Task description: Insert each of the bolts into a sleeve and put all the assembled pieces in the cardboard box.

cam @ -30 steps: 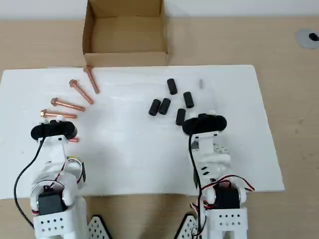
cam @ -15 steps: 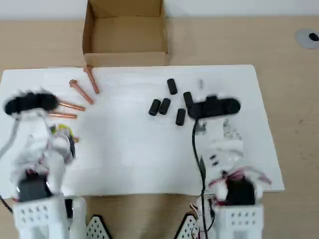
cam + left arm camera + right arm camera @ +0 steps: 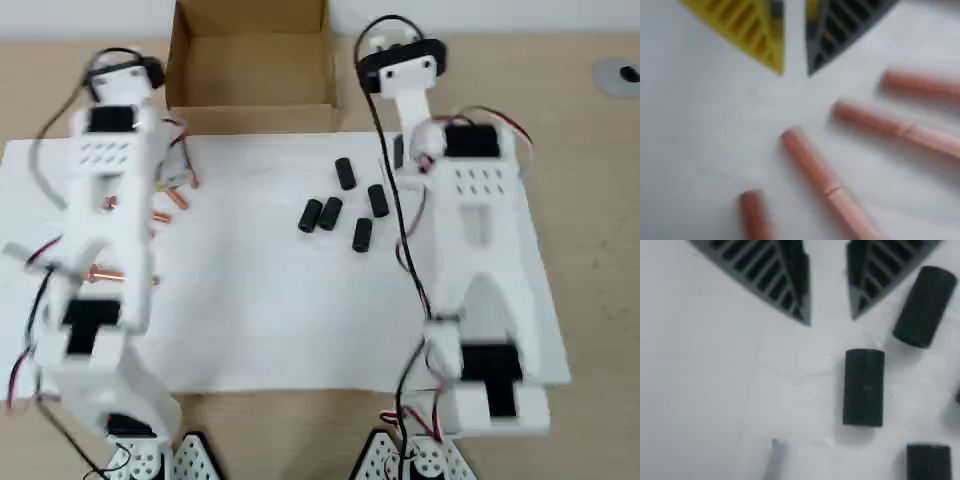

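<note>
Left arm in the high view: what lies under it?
Copper bolts on the white sheet. Short pieces stick out beside the left arm; it covers the rest, so their count cannot be told here. The left wrist view shows four shafts.

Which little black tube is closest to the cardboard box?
The sleeve lying alone at the far end of the group, nearest the cardboard box's front right corner. The other four lie farther back, toward the arms' bases.

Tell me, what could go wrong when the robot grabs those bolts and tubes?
The bolts lie close together, so the left gripper might catch two. The sleeves are round and lie on their sides; the right gripper could bump one and send it rolling.
</note>
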You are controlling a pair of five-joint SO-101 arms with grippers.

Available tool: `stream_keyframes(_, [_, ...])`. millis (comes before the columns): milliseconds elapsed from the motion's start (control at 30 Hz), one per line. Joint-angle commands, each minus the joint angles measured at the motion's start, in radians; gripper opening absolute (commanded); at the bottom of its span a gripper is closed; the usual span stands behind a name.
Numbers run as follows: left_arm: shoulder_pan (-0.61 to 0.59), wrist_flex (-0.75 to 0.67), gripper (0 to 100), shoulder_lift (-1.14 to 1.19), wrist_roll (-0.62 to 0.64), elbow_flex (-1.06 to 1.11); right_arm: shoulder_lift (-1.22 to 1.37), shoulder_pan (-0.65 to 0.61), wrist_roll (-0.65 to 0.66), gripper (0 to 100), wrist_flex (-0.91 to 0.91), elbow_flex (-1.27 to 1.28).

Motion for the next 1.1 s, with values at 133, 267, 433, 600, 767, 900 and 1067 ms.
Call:
stream_keyframes(133, [0.038,0.083,4,0.366,0.112,-0.516,0.151,-0.010,0.035,8.3,0.020,-0.148])
stream_keyframes(267, [0.037,0.163,8,0.489,0.184,-0.741,0.170,-0.015,0.066,8.3,0.017,-0.143])
stream_keyframes(433, [0.015,0.201,9,0.593,0.222,-0.956,0.199,-0.007,0.069,8.3,0.012,-0.145])
stream_keyframes(600, [-0.040,0.203,9,0.651,0.172,-1.026,0.225,-0.010,0.071,8.3,0.005,-0.148])
stream_keyframes(767, [-0.063,0.221,9,0.685,0.120,-1.026,0.252,-0.012,0.071,8.3,-0.017,-0.148])
stream_keyframes(900, [-0.066,0.215,9,0.708,0.118,-1.030,0.272,-0.013,0.071,8.3,-0.017,-0.150])
stream_keyframes(1067, [-0.068,0.147,9,0.751,0.120,-1.025,0.283,-0.012,0.071,8.3,-0.017,-0.150])
